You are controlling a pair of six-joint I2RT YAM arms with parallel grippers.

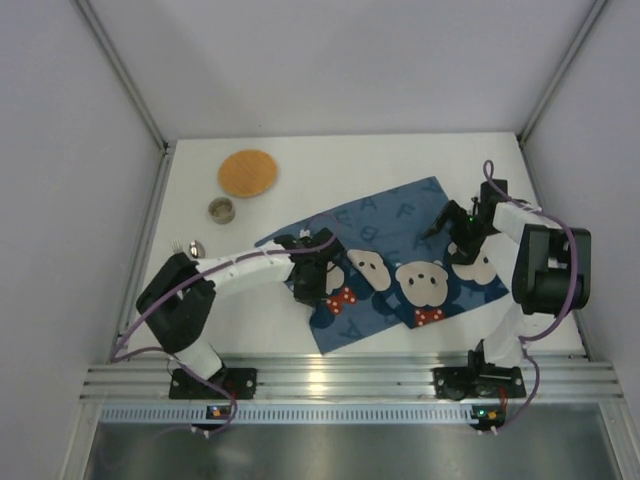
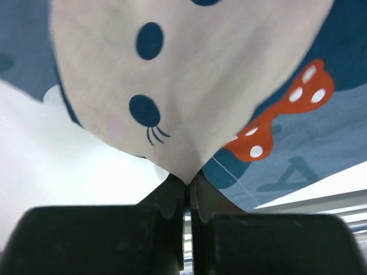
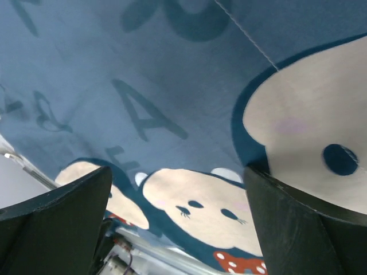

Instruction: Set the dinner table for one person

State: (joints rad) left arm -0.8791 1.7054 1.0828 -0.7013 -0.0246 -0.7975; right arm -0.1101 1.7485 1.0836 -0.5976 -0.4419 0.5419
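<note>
The plain white, flat tabletop (image 1: 400, 165) spreads level beneath the blue placemat under the left end effector (image 1: 305, 285) and right end effector (image 1: 457, 232).

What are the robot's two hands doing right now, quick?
Left gripper: shut, pinching a fold of the blue placemat.
Right gripper: open, holding nothing, over the same cloth.

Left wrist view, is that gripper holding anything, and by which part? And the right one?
The left gripper is shut on the blue placemat, pinching cloth at a bear's chin near its edge. The right gripper is open above it, holding nothing.
</note>
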